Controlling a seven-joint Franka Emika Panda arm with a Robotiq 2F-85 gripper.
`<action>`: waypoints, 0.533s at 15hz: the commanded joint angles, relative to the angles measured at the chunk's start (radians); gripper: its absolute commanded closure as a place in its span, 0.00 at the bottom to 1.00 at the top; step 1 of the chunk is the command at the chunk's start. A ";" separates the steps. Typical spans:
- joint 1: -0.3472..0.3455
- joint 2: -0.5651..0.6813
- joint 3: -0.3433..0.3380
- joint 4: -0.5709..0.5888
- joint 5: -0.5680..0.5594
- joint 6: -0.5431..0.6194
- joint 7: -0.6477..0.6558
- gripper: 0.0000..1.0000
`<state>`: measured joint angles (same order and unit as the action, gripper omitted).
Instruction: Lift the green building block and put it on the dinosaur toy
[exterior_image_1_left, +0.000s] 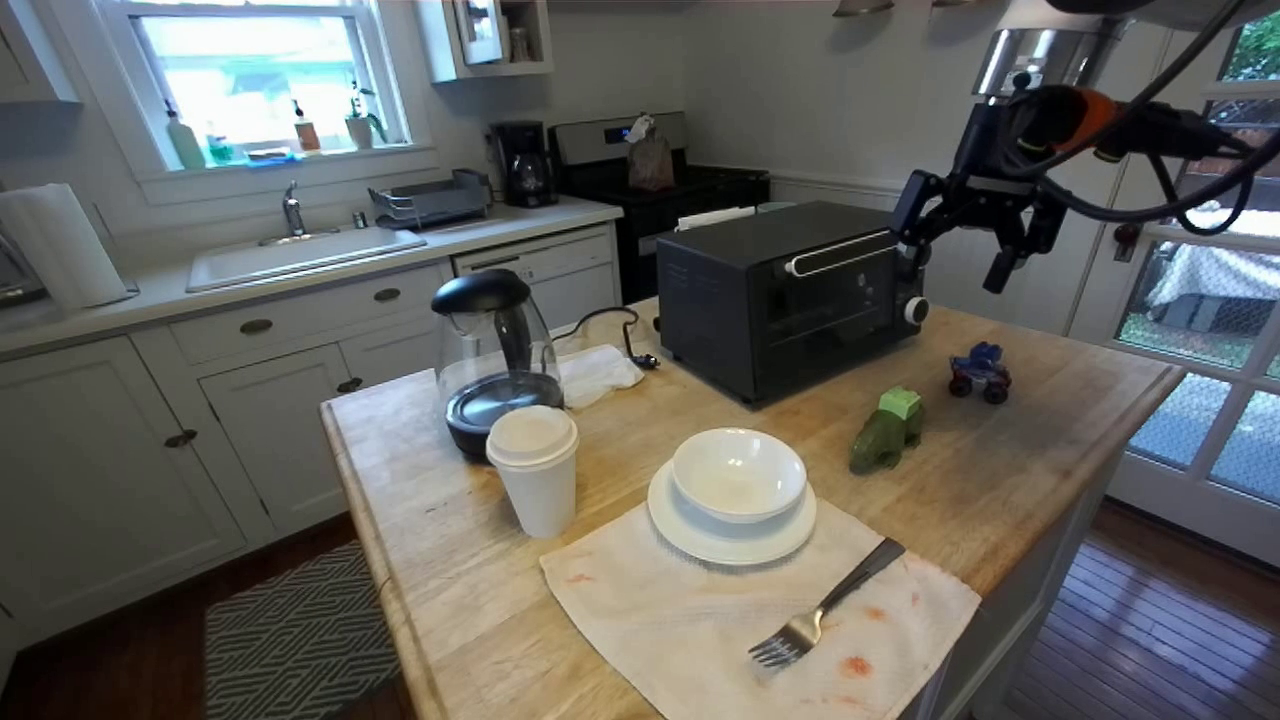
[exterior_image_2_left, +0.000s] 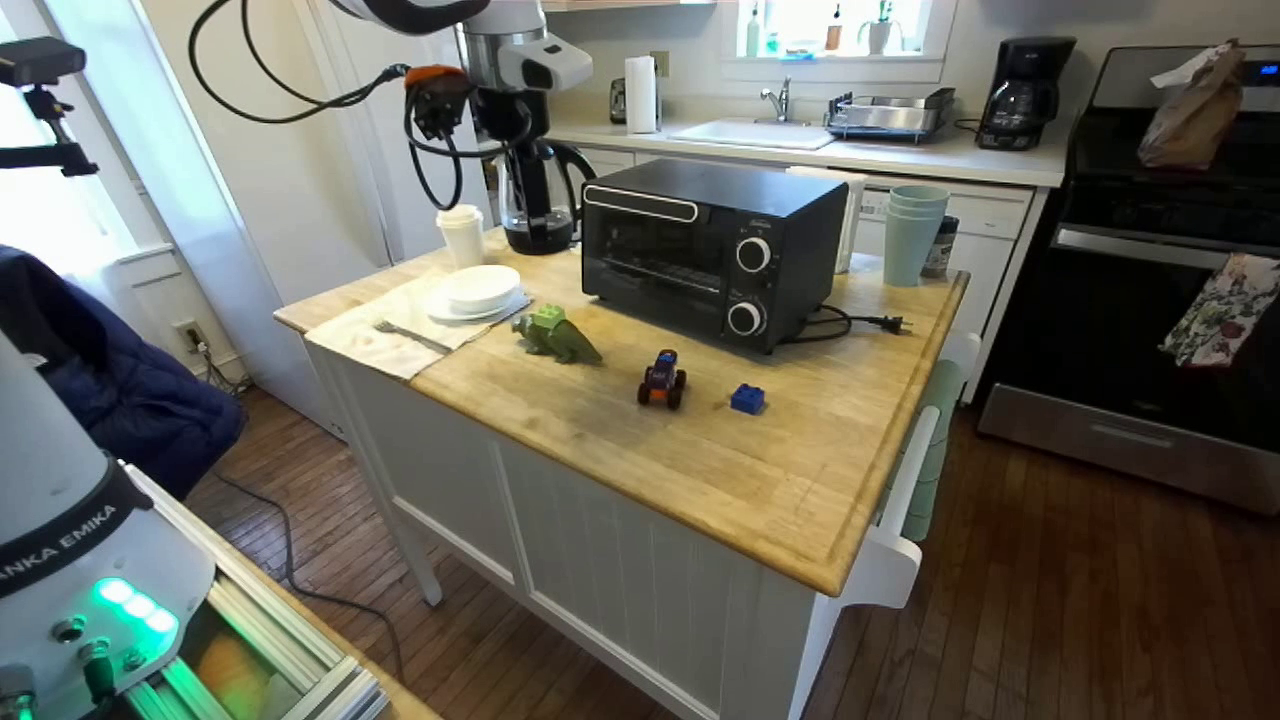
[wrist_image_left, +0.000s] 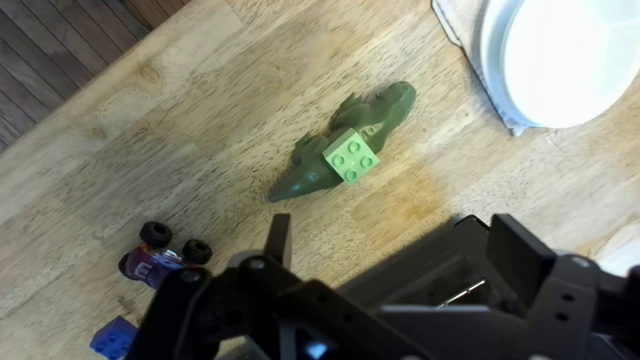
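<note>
On the counter (exterior_image_2_left: 800, 480), one dinosaur (wrist_image_left: 316, 167) is bearing the single green block (wrist_image_left: 351, 156) on its back, showing plainly in all three views. Two fingers (wrist_image_left: 520, 255) are hanging well above the counter, standing wide apart. One truck (exterior_image_2_left: 662, 378) is resting upright between the dinosaur and one blue block (exterior_image_2_left: 747, 399), touching neither. One cloth (exterior_image_1_left: 610, 600) is carrying one plate (exterior_image_1_left: 735, 543), one bowl (exterior_image_1_left: 740, 475) is sitting on that plate, and one fork (exterior_image_1_left: 835, 597) is lying near it. One oven (exterior_image_1_left: 780, 290) is standing near the dinosaur, and one lidded cup (exterior_image_1_left: 540, 485) is standing near one kettle (exterior_image_1_left: 503, 370). One jar (exterior_image_2_left: 940, 248) is standing just beside some green cups (exterior_image_2_left: 913, 240), their rims overlapping too closely to count.
</note>
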<state>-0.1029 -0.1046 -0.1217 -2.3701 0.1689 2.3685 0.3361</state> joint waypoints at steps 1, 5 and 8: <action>-0.008 -0.066 0.014 -0.050 -0.036 0.030 -0.022 0.00; -0.009 -0.093 0.022 -0.064 -0.084 0.028 -0.062 0.00; -0.009 -0.105 0.030 -0.074 -0.123 0.029 -0.080 0.00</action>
<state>-0.1028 -0.1705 -0.1056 -2.4103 0.0854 2.3830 0.2809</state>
